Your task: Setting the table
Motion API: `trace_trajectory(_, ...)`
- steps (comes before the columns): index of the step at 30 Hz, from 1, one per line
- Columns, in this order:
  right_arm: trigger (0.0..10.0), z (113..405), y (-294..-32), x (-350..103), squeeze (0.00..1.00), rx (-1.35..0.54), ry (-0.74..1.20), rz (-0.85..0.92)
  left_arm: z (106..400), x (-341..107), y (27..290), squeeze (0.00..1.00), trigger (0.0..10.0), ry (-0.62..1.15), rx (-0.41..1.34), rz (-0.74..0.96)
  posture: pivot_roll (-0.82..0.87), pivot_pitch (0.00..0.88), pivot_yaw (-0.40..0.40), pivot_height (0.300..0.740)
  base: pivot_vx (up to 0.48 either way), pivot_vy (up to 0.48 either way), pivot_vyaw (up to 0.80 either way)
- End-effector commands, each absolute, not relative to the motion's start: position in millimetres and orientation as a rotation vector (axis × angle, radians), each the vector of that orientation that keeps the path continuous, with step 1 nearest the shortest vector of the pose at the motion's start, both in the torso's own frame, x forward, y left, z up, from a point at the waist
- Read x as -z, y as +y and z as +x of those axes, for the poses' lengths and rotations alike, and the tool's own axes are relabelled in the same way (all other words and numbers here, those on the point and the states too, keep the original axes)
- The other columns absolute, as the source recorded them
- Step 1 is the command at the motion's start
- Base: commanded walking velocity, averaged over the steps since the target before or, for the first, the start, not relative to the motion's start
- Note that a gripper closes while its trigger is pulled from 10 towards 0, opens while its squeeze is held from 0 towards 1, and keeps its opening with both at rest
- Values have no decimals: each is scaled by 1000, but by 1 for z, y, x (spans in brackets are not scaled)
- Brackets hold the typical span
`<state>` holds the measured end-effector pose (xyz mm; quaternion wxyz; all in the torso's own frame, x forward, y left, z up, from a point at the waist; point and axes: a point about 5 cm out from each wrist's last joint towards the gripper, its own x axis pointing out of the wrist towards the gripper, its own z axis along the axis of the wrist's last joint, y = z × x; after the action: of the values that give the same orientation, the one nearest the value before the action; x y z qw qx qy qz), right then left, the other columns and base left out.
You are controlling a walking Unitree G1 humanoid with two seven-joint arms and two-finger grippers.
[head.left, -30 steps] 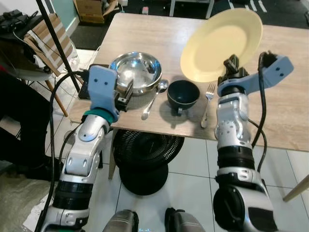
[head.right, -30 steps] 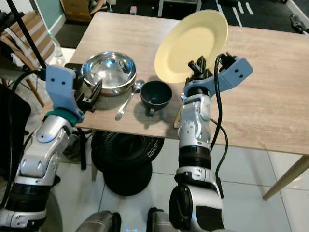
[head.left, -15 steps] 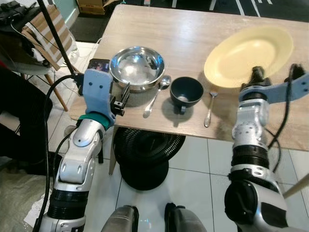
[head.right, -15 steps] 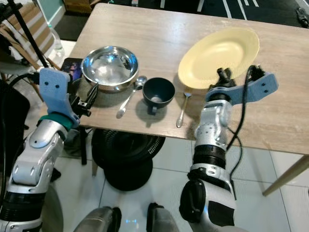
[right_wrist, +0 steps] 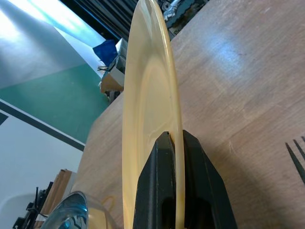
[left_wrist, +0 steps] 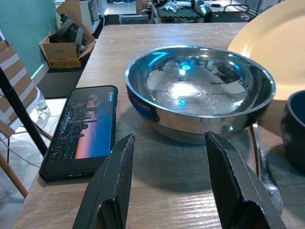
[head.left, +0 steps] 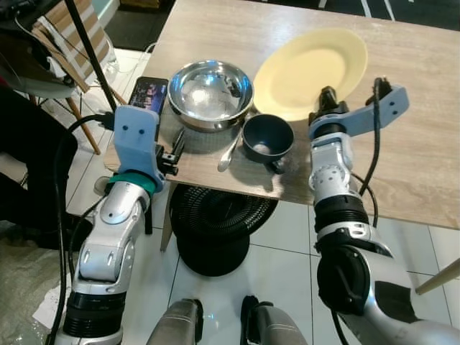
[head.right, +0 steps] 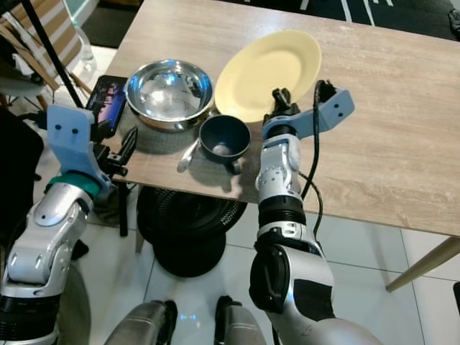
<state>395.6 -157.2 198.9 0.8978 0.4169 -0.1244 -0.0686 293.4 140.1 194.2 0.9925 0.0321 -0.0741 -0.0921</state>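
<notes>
Two grippers in view. Right gripper is clenched on the near rim of the yellow plate — black fingers pinch the edge from both sides, plate held over the wooden table, just behind the dark cup. Left gripper hovers at the table's near edge with its jaws spread, holding nothing, facing the steel bowl. Phone lies beside the bowl; spoon lies between bowl and cup. Fork tines show near the plate.
</notes>
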Motion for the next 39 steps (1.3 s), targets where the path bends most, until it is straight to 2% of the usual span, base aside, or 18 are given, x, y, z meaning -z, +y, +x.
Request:
trace_trajectory(1,10000,396,-161,-202,0,152,-279,856,291,-191,140,0,10000,-132,181,67,264,134,2,740,0,0,0)
trace_trajectory(10,10000,395,-169,-203,0,163,-304,826,291,-192,139,0,10000,-127,187,65,251,131,11,740,0,0,0)
trace_trajectory(11,10000,396,-172,-203,1000,164,-310,822,292,-192,138,0,10000,-126,189,64,243,125,13,740,0,0,0)
trace_trajectory(15,10000,396,-174,-204,1000,154,-320,819,292,-192,137,0,10000,-125,192,62,241,123,14,740,0,0,0)
trace_trajectory(18,10000,396,-172,-212,1000,31,-344,744,294,-191,134,0,10000,-125,205,54,216,107,18,740,0,0,0)
trace_trajectory(19,10000,395,-172,-214,0,-6,-349,708,295,-192,132,0,10000,-126,207,52,212,105,17,740,0,0,0)
trace_trajectory(24,10000,392,-175,-218,0,-66,-360,627,297,-192,130,0,10000,-130,212,45,198,94,19,740,0,0,0)
trace_trajectory(26,10000,387,-180,-220,0,-138,-354,494,299,-192,127,0,10000,-132,219,39,176,84,18,740,0,0,0)
trace_trajectory(28,10000,387,-180,-220,0,-138,-354,494,299,-192,127,0,10000,-132,219,39,176,84,18,740,0,0,0)
trace_trajectory(29,10000,383,-182,-219,0,-178,-347,409,299,-192,127,0,10000,-133,222,38,173,83,17,740,0,0,0)
trace_trajectory(30,10000,383,-182,-219,0,-178,-347,409,299,-192,127,0,10000,-133,222,38,173,83,17,740,0,0,0)
trace_trajectory(32,10000,371,-186,-211,0,-264,-327,203,301,-193,126,0,10000,-139,229,42,153,72,11,740,0,0,0)
trace_trajectory(39,10000,357,-190,-201,0,-307,-311,81,301,-193,125,0,10000,-149,254,80,139,64,12,740,0,0,0)
